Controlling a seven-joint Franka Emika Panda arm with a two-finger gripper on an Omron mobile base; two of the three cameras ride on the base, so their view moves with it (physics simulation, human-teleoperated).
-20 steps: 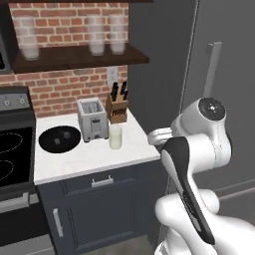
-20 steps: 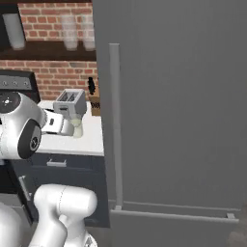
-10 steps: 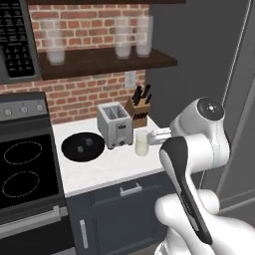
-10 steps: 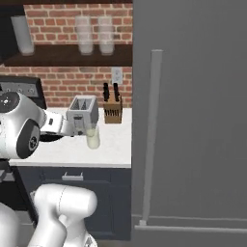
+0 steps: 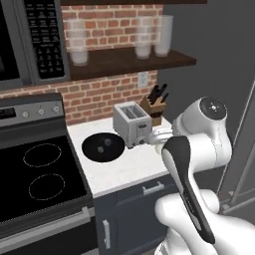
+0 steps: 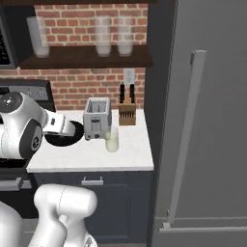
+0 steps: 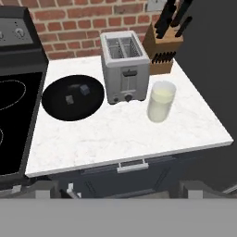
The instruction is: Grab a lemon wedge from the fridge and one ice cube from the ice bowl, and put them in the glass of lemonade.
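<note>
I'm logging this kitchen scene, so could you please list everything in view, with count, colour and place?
ice bowl: one, black, counter left of toaster
ice cubes: two, pale grey, in the bowl
toaster: one, silver, counter middle
glass of lemonade: one, clear with pale yellow drink, right of toaster
knife block: one, brown, dark handles, behind the glass
counter: one, white, over dark cabinets
stove: one, black, left of counter
microwave: one, black, above stove
frosted glasses: several, grey, on wall shelf
fridge: one, dark grey, shut, right of counter
end effector: open, holding nothing

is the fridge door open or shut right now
Shut. The fridge shows one flat, unbroken dark grey door front with its handle running down it; no shelves or inside are visible.
</note>
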